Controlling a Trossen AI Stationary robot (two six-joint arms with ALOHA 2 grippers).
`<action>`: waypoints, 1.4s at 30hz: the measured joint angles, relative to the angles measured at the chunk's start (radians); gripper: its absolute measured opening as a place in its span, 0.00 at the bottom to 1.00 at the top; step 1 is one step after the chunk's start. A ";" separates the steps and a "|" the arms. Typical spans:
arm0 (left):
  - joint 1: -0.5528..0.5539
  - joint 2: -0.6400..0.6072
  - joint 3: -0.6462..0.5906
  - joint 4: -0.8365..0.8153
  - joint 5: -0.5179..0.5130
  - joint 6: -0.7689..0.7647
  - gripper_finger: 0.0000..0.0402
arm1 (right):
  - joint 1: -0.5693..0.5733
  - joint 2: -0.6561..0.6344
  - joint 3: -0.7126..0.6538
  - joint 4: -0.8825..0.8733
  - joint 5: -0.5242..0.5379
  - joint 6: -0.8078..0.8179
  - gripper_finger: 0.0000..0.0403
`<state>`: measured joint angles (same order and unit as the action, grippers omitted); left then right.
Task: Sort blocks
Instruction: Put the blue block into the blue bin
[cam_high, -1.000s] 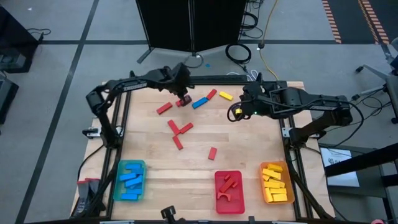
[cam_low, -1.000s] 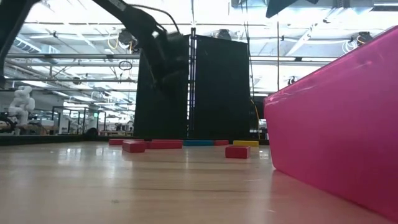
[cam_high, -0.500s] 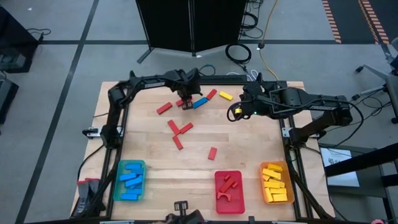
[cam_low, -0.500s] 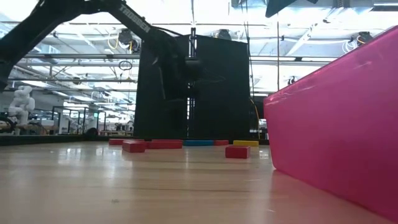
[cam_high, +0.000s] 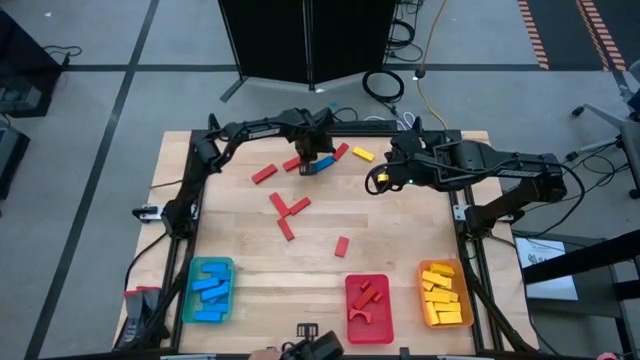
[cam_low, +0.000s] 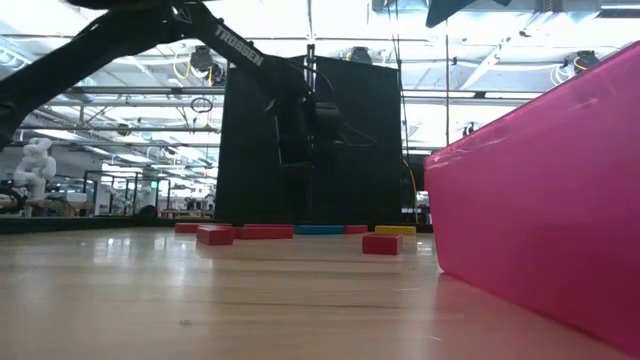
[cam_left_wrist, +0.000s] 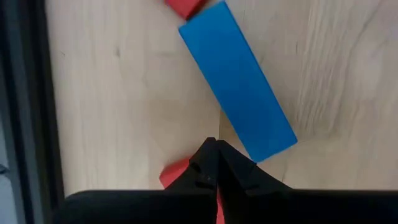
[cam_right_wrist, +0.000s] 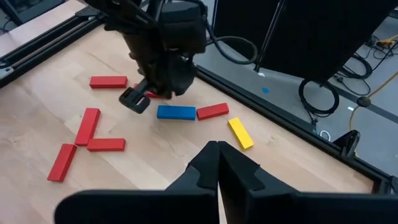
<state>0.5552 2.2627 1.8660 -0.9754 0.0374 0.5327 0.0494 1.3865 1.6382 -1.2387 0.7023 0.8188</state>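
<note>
Wooden tabletop (cam_high: 240, 240) carries, along its near edge, three rectangular plastic trays, one per colour: a turquoise tray (cam_high: 210, 268) holding blue bars, a red tray (cam_high: 367, 282) holding red pieces, and an orange tray (cam_high: 440, 270) holding yellow bars, so most blocks appear sorted already. Mid-table lie loose red bars (cam_high: 287, 209), apart from a lone short red bar (cam_high: 342, 246). Farther back, near the rear rail, rest a blue rectangular bar (cam_left_wrist: 237, 81), a red bar (cam_right_wrist: 212, 111) touching its end, and a yellow bar (cam_right_wrist: 240, 133) just beside. The left gripper (cam_left_wrist: 210, 151) hangs directly over this cluster, fingers pressed together and empty, probably positioned to select the blue bar next. The right gripper (cam_right_wrist: 217, 149) waits above the table's right rear, fingers likewise together, holding nothing.
</note>
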 joint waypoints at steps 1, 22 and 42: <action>-0.001 0.003 0.008 0.002 0.004 0.000 0.00 | 0.003 0.000 0.000 0.003 -0.001 0.001 0.00; -0.073 0.057 0.018 -0.108 0.097 -0.030 0.00 | 0.109 0.000 0.000 0.089 -0.001 -0.005 0.00; 0.016 -0.014 0.153 -0.111 0.009 -0.228 0.00 | 0.116 0.000 0.000 0.097 -0.001 -0.061 0.00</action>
<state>0.5716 2.2490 2.0190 -1.0865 0.0465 0.3043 0.1658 1.3861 1.6382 -1.1420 0.7017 0.7580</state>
